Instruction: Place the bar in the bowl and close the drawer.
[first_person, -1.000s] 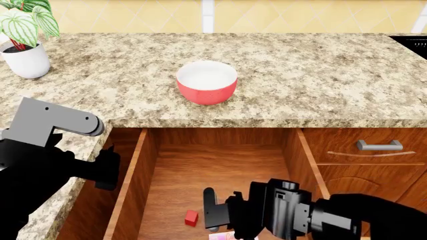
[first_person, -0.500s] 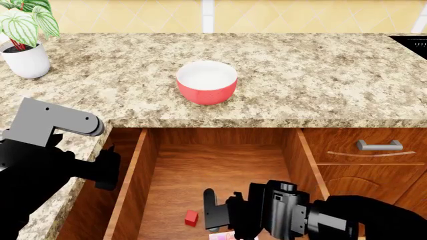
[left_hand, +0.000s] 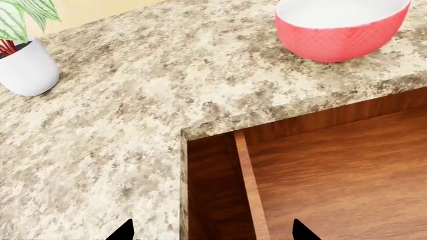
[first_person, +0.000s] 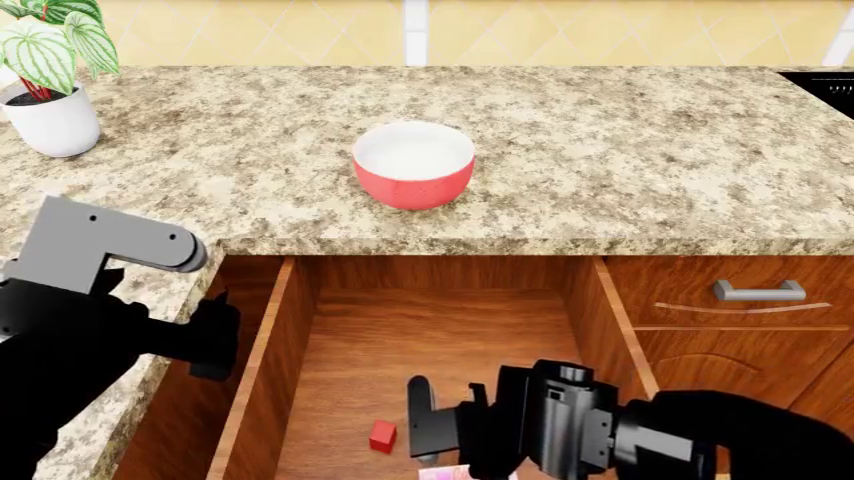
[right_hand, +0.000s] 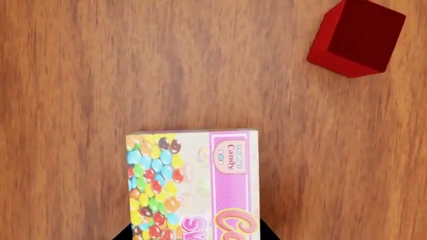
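Two arms are in play, and the right hand (first_person: 424, 428) does the work, hanging low inside the wide reddish-brown wooden drawer (first_person: 400, 340) over the flat pink wrapped bar with coloured speckles (right_hand: 193, 182). The bar lies flat on the drawer floor, well apart from the small red cube (right_hand: 357, 37), and it is gripped between the right fingers. Only dark fingertip corners show at the edge of the right wrist view, just beside the bar's near end. To do this step well, the fingers probably need to hold the bar's short width squarely and stay closed while lifting, clear of the cube.

The right wrist view shows only part of the wrapper and its print; the head view gives just a pink sliver beneath the arm. The head view and the left wrist view show the round bowl, red outside and white inside (first_person: 414, 163), empty on the speckled granite desk (first_person: 641, 150). The left hand (left_hand: 212, 232) hovers spread over the desk corner, holding nothing, near a potted plant (left_hand: 23, 60).
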